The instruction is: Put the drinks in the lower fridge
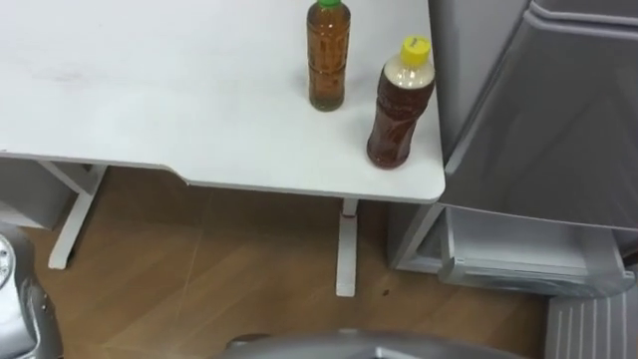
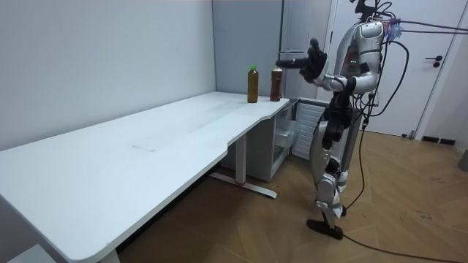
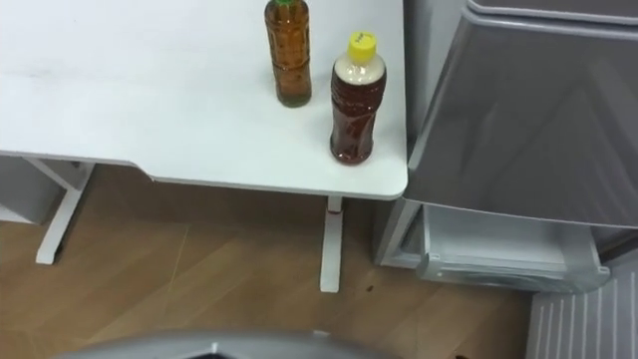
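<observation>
Two drinks stand on the white desk's (image 1: pixel 150 90) right end. A green-capped bottle (image 1: pixel 328 55) of amber tea is farther back, and a yellow-capped bottle (image 1: pixel 401 103) of darker tea stands by the corner. Right of the desk is the grey fridge (image 1: pixel 558 110), with its lower compartment (image 1: pixel 513 261) pulled open near the floor. In the room view I stand at the desk's end by the fridge with my left arm raised in front. My left hand (image 2: pixel 316 64) is held above bottle height and my right hand hangs low, both with fingers straight, holding nothing.
A long stretch of bare desk top (image 2: pixel 146 146) runs off to the room view's left. The desk's white legs (image 1: pixel 346 249) stand on wooden floor between me and the desk edge. A white door (image 2: pixel 431 73) is behind me.
</observation>
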